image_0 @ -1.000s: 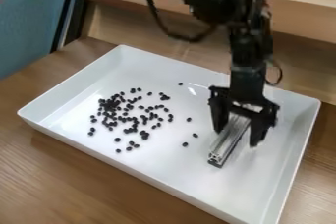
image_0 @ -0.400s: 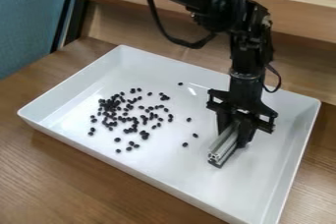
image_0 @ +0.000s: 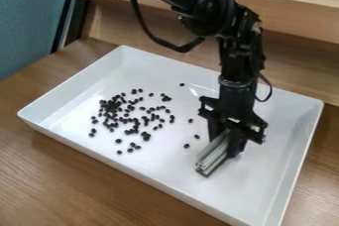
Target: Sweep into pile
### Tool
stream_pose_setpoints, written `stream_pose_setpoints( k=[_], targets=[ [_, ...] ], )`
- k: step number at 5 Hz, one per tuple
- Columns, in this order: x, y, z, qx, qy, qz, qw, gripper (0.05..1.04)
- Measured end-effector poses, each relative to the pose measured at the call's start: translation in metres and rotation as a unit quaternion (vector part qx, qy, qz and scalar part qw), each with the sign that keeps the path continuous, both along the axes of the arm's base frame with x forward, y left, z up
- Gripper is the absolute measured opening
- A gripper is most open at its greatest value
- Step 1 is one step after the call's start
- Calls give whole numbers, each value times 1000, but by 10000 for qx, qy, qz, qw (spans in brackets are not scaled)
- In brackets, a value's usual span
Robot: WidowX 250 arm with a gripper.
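The black gripper [image_0: 227, 145] hangs over the right half of the white tray [image_0: 265, 190], shut on a silver metal bar [image_0: 212, 156]. The bar's near end points toward the front left, low over or on the tray floor; whether it touches the floor I cannot tell. Many small dark beans [image_0: 118, 110] lie scattered in a loose cluster in the tray's left half. A few stray beans [image_0: 187, 145] lie between that cluster and the bar, apart from both.
The tray's raised walls surround the beans and bar. It rests on a brown wooden table [image_0: 86, 180]. Behind it stands a wooden ledge [image_0: 298, 22], with a blue panel [image_0: 29, 22] at the back left.
The gripper first closed around the metal bar, then moved left a little with the bar held in it. The beans have stayed where they were.
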State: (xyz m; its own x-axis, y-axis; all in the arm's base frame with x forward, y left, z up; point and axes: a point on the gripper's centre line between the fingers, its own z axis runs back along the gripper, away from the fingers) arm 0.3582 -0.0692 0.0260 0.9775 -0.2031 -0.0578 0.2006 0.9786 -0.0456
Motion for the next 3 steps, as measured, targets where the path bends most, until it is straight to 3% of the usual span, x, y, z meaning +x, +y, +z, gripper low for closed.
stream_pose_setpoints(
  k=[2, 3],
  targets=[
    [-16, 27, -3, 379, -6, -207, 9991, 401],
    [-11, 48, -3, 358, -147, -231, 9990, 401]
  ],
)
